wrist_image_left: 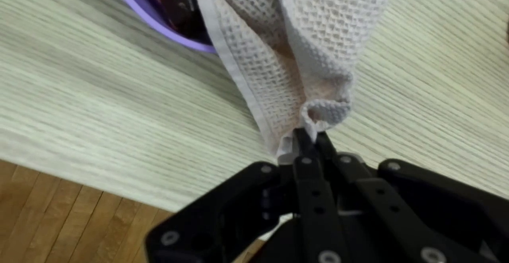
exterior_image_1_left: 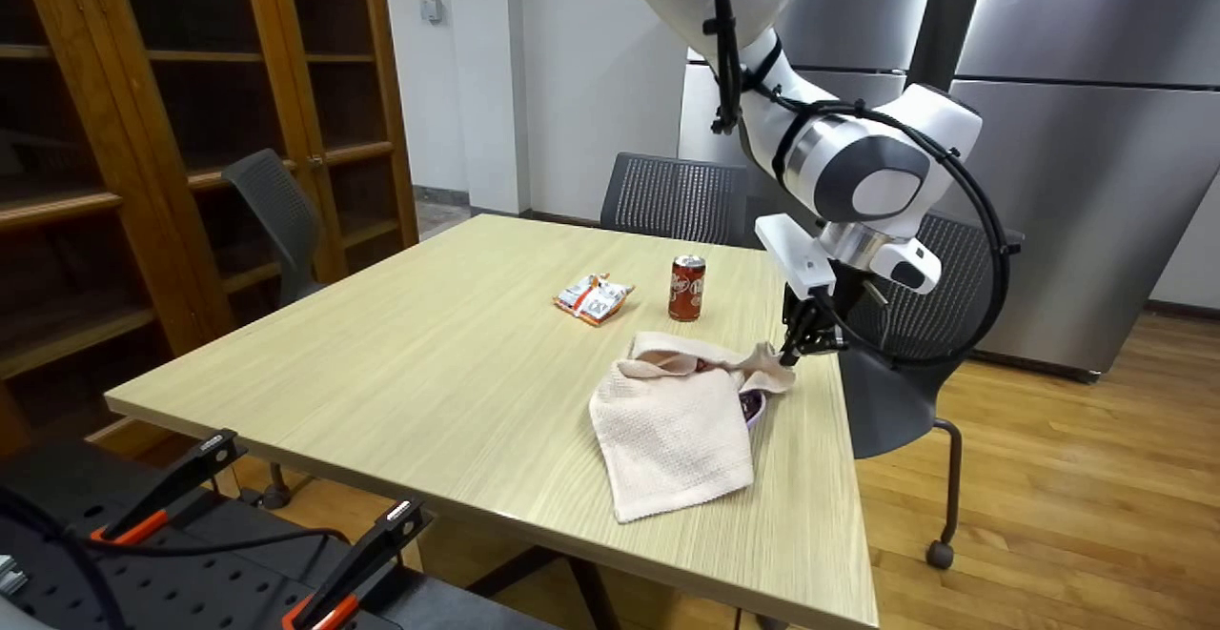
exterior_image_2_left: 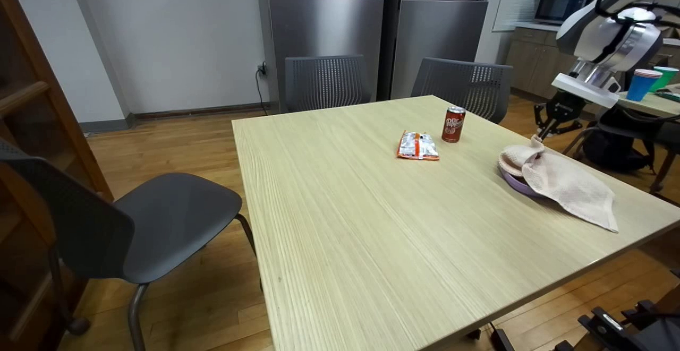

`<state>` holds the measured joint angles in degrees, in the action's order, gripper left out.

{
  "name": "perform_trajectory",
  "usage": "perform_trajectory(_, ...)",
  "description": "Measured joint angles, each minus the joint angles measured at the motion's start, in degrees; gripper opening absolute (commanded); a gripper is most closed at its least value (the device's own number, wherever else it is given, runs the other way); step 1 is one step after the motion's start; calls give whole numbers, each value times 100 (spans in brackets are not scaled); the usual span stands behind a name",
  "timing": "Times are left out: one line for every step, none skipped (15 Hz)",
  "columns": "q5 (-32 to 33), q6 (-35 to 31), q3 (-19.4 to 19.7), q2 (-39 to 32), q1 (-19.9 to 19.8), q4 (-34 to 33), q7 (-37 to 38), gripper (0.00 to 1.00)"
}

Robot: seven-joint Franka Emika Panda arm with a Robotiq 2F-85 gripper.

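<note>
My gripper point(wrist_image_left: 313, 139) is shut on a bunched corner of a pale pink waffle-weave towel point(wrist_image_left: 326, 28). In both exterior views the towel point(exterior_image_1_left: 672, 439) point(exterior_image_2_left: 574, 181) drapes over a purple bowl point(exterior_image_2_left: 516, 183) and spreads onto the table beside it. The gripper point(exterior_image_1_left: 789, 355) points down near the table's side edge, with the pinched corner slightly raised. Part of the bowl's rim point(wrist_image_left: 159, 26) shows from under the cloth in the wrist view. Dark, shiny wrapped items point(wrist_image_left: 181, 6) lie in the bowl; the towel hides the rest.
A red-brown soda can point(exterior_image_1_left: 686, 289) stands upright on the table point(exterior_image_1_left: 429, 354). Beside it lies a silver and orange snack bag point(exterior_image_1_left: 593, 299) point(exterior_image_2_left: 417, 146). Grey chairs point(exterior_image_2_left: 326, 83) stand round the table, one point(exterior_image_1_left: 891, 373) close behind the gripper.
</note>
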<state>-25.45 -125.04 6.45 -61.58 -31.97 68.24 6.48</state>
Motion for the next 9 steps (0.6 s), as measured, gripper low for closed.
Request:
perform_trajectory(9,7,16,-44,0,-43,18,38)
perform_trajectory(24,13,28,-71,0,-75,34,44)
perform_trajectory(45,19,38,-93,0,-105,50,52)
perform_trajectory(69,28,46,-107,0,-127,68,59)
perform_trajectory(86,39,51,-118,0,-148,84,68)
perform_trajectory(100,52,55,-129,0,-169,93,74)
perform_trajectory(110,61,59,-138,0,-183,101,83)
perform_trajectory(112,73,62,-145,0,-196,104,89)
perform_trajectory(112,80,73,-146,2,-199,105,98)
